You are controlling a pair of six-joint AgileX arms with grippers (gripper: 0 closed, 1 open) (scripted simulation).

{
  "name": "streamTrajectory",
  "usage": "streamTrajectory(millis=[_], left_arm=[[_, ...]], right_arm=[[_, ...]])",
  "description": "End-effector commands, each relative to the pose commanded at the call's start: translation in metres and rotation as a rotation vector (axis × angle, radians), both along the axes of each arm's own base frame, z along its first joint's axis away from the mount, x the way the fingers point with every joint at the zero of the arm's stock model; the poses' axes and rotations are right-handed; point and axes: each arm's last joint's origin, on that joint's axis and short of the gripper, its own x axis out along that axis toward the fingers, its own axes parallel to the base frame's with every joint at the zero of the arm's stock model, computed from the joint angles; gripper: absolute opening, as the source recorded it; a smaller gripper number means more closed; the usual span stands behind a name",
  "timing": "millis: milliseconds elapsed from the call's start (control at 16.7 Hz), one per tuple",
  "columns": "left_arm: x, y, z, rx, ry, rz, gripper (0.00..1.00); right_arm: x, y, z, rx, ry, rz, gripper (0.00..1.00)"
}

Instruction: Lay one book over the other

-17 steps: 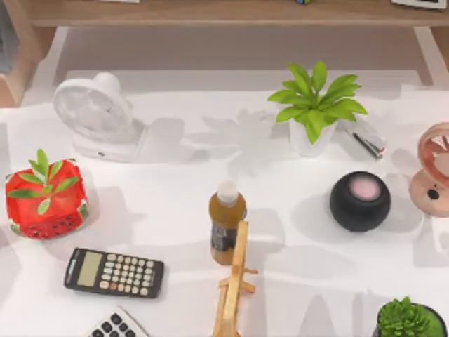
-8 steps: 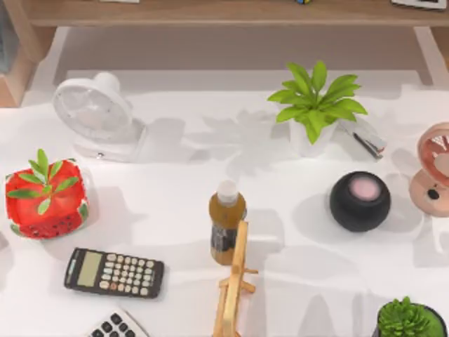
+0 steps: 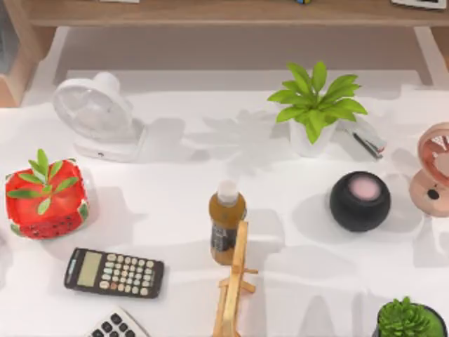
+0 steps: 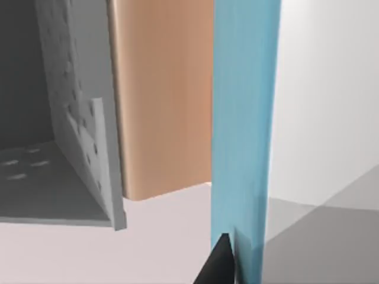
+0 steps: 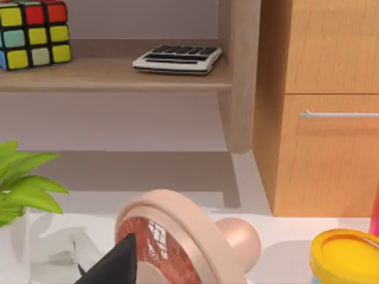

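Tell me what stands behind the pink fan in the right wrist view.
Behind the pink round desk fan rises a wooden shelf bearing a multicoloured puzzle cube and a white-cased calculator, beside a wooden cabinet drawer. The fan covers the table right behind it.

Top cam looks down at a slant on the white table [image 3: 175, 203]; right wrist cam sits low, close behind the pink round desk fan [image 5: 172, 236], shared with top [image 3: 435, 172]; left wrist cam hugs a light-blue upright panel [image 4: 243, 118].
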Motion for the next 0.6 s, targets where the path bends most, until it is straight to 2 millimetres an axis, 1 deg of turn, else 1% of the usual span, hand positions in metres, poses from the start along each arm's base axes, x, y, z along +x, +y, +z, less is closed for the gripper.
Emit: streamTrajectory(millis=[600], left_arm=[[0.0000, 0.0000, 0.0000, 0.000, 0.000, 0.000, 0.75]], right_arm=[[0.0000, 0.0000, 0.0000, 0.000, 0.000, 0.000, 1.00]])
